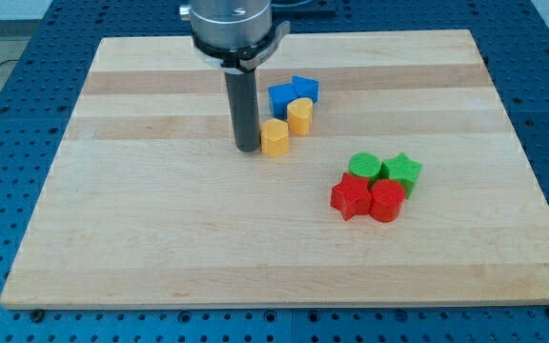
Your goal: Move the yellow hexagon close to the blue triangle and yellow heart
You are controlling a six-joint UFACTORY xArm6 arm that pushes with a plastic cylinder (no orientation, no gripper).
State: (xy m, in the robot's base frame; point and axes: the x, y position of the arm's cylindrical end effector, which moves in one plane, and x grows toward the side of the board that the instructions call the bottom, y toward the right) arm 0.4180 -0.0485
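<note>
Camera view
Tip: my tip (248, 149) rests on the tabletop (160, 238); no jaws show.
Yellow hexagon (274, 137): touching the tip's right side.
Yellow heart (299, 116): just beyond the hexagon, up-right.
Blue triangle (305, 89): behind the heart, beside a blue block (281, 97).

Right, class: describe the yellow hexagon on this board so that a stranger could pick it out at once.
Start at the wooden board and find the dark rod coming down near the view's top centre. My tip ends just left of the yellow hexagon. It is the lower of two yellow blocks; the yellow heart sits up-right of it, beside the blue blocks.
</note>
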